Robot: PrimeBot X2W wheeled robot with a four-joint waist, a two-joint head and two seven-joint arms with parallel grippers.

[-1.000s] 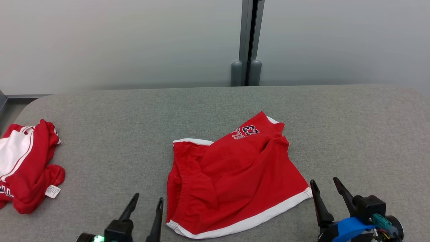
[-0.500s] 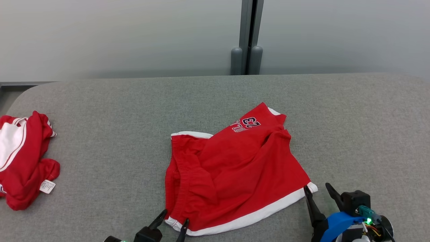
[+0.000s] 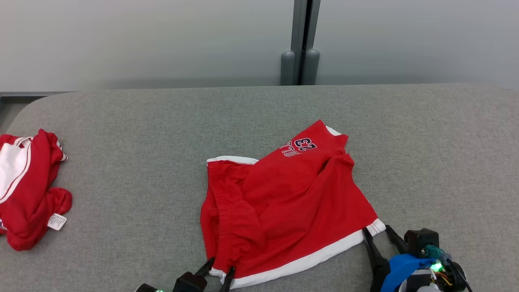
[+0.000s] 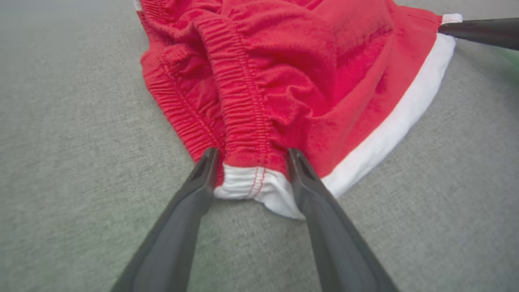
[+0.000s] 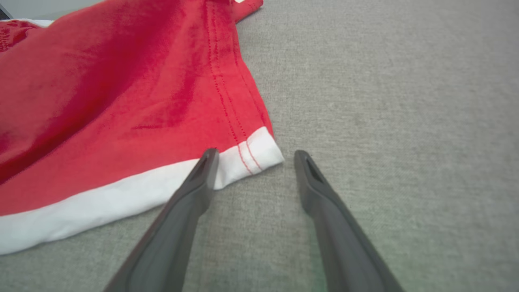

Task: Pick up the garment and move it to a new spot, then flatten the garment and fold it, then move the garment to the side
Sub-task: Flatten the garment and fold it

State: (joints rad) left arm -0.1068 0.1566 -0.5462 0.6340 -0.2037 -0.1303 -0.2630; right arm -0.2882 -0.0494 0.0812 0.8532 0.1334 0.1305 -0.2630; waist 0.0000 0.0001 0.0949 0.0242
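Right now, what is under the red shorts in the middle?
The red shorts lie on the grey fabric surface, which shows all around their edges. Whatever may be beneath the cloth itself is covered, so I cannot tell.

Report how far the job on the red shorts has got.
Done: nothing visible yet; the red shorts lie rumpled and unfolded on the grey surface. In hand: the grasp. The left tool is open around the white hem corner by the waistband, and the right tool is open around the other hem corner; neither is shut on cloth. Left: lifting, moving, flattening, folding and setting aside.
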